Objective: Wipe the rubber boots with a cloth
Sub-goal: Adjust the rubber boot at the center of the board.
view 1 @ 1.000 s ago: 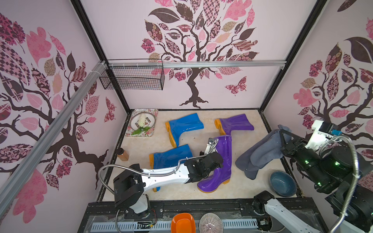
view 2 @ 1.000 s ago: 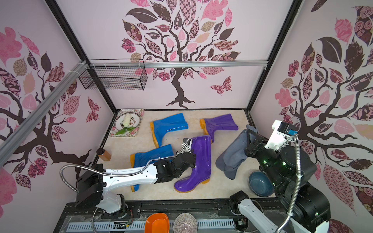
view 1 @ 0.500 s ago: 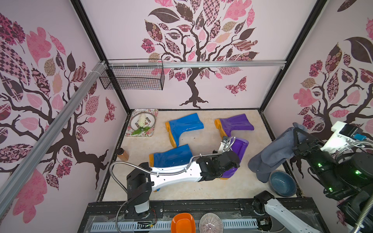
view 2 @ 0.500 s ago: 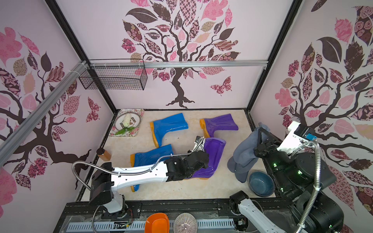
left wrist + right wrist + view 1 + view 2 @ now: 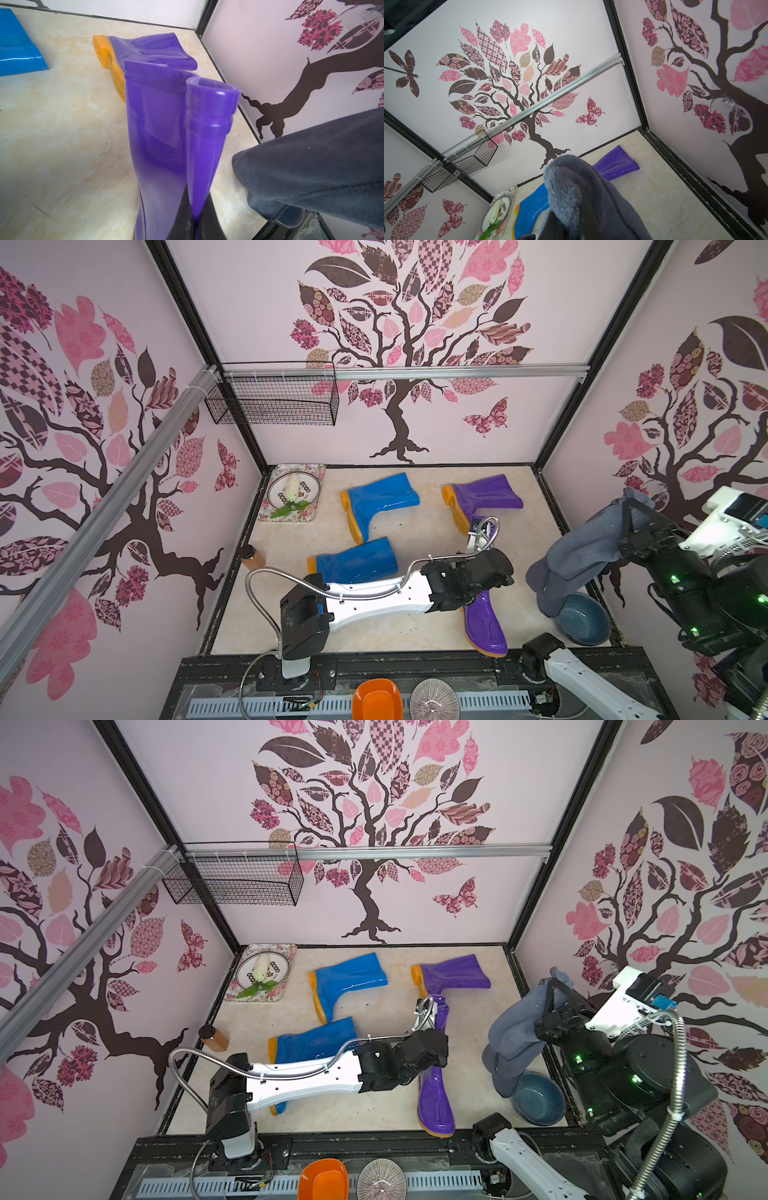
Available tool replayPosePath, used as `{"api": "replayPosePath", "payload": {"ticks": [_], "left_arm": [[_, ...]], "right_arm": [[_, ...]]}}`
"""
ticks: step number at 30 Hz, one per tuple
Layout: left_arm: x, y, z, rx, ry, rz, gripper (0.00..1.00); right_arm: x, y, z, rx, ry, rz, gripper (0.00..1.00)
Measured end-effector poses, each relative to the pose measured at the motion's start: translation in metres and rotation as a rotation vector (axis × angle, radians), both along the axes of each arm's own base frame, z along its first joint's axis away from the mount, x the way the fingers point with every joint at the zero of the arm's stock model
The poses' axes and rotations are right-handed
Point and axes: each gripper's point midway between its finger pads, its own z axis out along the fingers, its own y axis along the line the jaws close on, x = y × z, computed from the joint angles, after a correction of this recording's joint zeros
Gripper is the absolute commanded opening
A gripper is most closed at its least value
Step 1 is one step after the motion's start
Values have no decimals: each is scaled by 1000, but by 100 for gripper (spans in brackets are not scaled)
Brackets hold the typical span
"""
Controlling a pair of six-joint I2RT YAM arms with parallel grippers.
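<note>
Foot of near blue boot [image 5: 353,562] hidden under left arm [image 5: 374,601], right gripper [image 5: 566,216] fingertips buried in cloth [image 5: 591,197], orange bowl [image 5: 376,701] cut by bottom edge.

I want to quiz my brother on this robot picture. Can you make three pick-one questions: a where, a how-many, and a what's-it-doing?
1. Where does the flowered tray sit? A) far left corner B) near right corner C) the middle
2. How many purple boots are there? A) one B) two C) four
3. What is the cloth doing? A) lying flat B) hanging from the right gripper C) stuffed inside a boot
Answers: 1 A, it sits farthest back on the left. 2 B, one lies at the back, the left gripper pinches the near purple boot. 3 B, it dangles from the raised gripper.
</note>
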Motion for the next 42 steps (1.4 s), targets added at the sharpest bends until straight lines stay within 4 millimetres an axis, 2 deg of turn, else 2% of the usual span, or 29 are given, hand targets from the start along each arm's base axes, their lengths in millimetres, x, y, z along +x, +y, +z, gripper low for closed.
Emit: {"api": "replayPosePath", "payload": {"ticks": [11, 19, 23, 24, 27, 28, 30, 34, 38, 42], "left_arm": [[7, -50, 15, -80, -32, -37, 0], [9, -58, 43, -184, -78, 9, 0], [14, -55, 43, -243, -80, 45, 0], [17, -52, 38, -248, -73, 55, 0], [33, -39, 4, -236, -33, 102, 0], [40, -32, -9, -235, -17, 128, 0], [54, -21, -22, -260, -3, 170, 0], [70, 17, -54, -251, 21, 259, 0], [65, 55, -83, -201, 35, 305, 0], [48, 96, -115, -127, 55, 313, 0]], "right_arm": [[-1, -5, 7, -4, -7, -25, 0], [-2, -6, 9, -21, -10, -22, 0], [6, 0, 5, -33, 4, -11, 0], [9, 2, 2, -38, 12, -6, 0], [24, 15, -15, -55, 53, 29, 0], [30, 21, -23, -62, 73, 47, 0], [42, 35, -42, -72, 119, 95, 0], [59, 64, -78, -74, 207, 204, 0], [71, 100, -113, -36, 284, 360, 0], [81, 139, -163, 31, 385, 521, 0]]}}
